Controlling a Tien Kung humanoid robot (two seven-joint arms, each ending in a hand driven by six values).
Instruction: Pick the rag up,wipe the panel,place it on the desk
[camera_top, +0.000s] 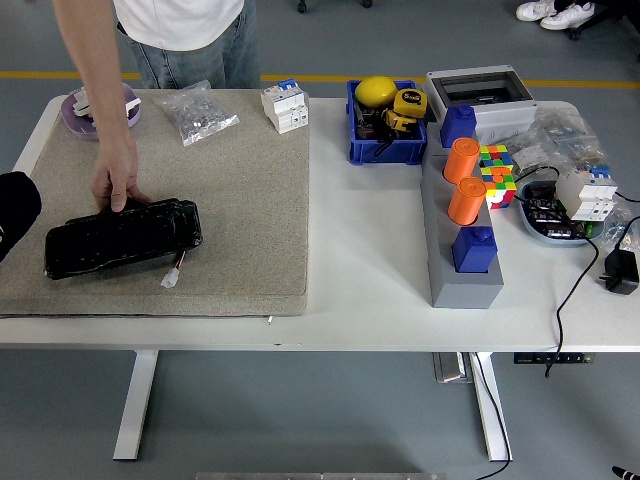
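Observation:
A black panel (122, 238) wrapped in glossy film lies on the left part of a beige mat (230, 200), with a small white plug (172, 279) on a wire at its near edge. A person at the far side presses a hand (115, 185) on the panel's far edge. My left hand (12, 212) shows only as a black shape at the picture's left edge, just left of the panel and apart from it. I can make out no rag in this view. My right arm is out of the picture.
On the mat's far side are a purple dish (92, 108), a bag of small parts (198, 113) and a white breaker (284, 106). To the right stand a blue bin (382, 122), a grey rack (462, 262) with orange and blue pieces, a colour cube (497, 172) and cables (585, 270).

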